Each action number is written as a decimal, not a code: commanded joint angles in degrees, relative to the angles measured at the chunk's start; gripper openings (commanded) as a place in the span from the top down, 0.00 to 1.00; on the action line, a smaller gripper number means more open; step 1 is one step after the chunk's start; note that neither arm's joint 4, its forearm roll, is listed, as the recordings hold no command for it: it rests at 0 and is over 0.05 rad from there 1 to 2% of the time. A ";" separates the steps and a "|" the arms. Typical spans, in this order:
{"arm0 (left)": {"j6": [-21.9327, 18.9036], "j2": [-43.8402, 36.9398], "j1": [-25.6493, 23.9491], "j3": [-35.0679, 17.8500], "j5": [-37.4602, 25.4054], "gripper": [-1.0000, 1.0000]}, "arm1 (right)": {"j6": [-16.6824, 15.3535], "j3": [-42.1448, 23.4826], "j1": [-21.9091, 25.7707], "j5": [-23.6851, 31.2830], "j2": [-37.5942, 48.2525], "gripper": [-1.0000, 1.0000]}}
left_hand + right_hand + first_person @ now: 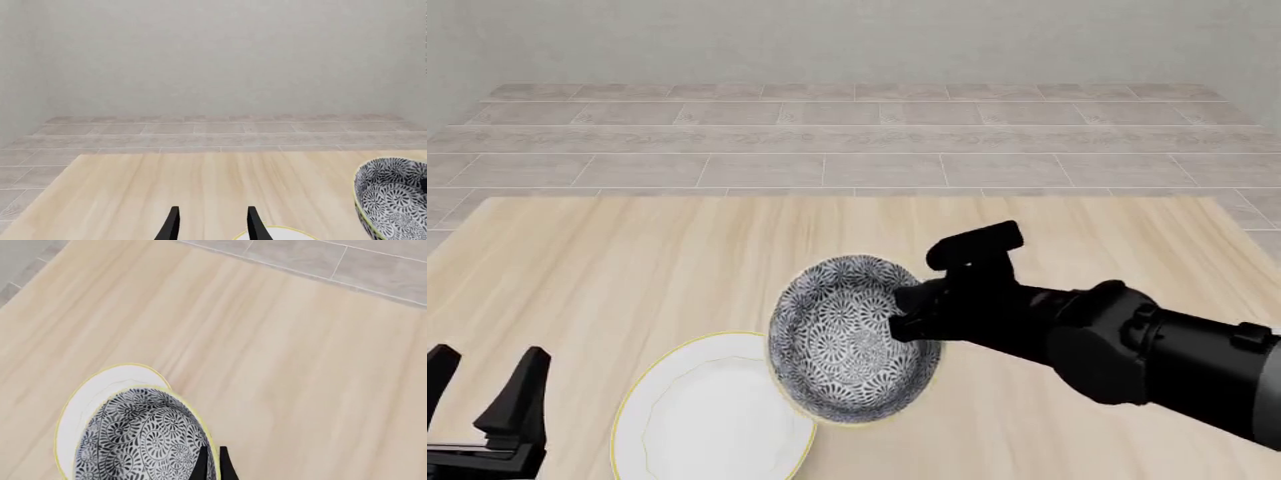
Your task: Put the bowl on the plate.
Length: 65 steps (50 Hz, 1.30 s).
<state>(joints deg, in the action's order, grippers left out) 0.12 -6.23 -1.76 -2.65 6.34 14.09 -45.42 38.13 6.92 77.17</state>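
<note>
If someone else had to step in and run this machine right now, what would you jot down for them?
Right end effector: shut on the bowl's rim, holding it tilted, overlapping the plate's right edge in the front view.
Left end effector: open, holding nothing, left of the plate.
Done: bowl grasped and brought to the plate.
Left: centre the bowl over the plate, level it, set it down, release.

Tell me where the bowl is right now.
In the front view the bowl is tilted, gripped at its rim by the right hand, overlapping the plate's right edge near the table's middle.
</note>
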 commanded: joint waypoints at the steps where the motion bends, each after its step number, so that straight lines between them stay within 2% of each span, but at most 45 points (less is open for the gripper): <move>1: 0.02 -0.19 -0.13 -0.04 0.15 0.00 | 4.16 -3.66 3.92 0.53 2.94 1.00; 3: 0.00 0.01 -0.11 -0.04 -0.02 0.00 | 5.74 -3.85 5.25 0.09 3.75 1.00; 13: -0.06 -2.52 -0.08 0.00 2.54 0.00 | 7.33 -5.56 7.75 -0.76 6.44 1.00; 16: -0.03 -2.75 -0.05 -0.05 2.78 0.00 | 9.14 -6.10 9.64 -1.84 8.18 1.00; 31: -0.12 -3.32 0.13 -0.40 3.23 0.00 | 12.41 -8.69 12.98 -4.34 13.70 1.00; 49: -0.07 -0.18 0.29 -0.82 0.14 0.00 | 14.57 -14.04 15.50 -4.43 19.84 1.00; 65: 0.08 2.76 0.41 -1.18 -2.74 0.00 | 17.48 -16.57 17.08 -7.03 27.69 1.00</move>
<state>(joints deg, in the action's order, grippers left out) 0.09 -5.25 -1.41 -3.63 5.33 29.84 -60.24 54.21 1.31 100.78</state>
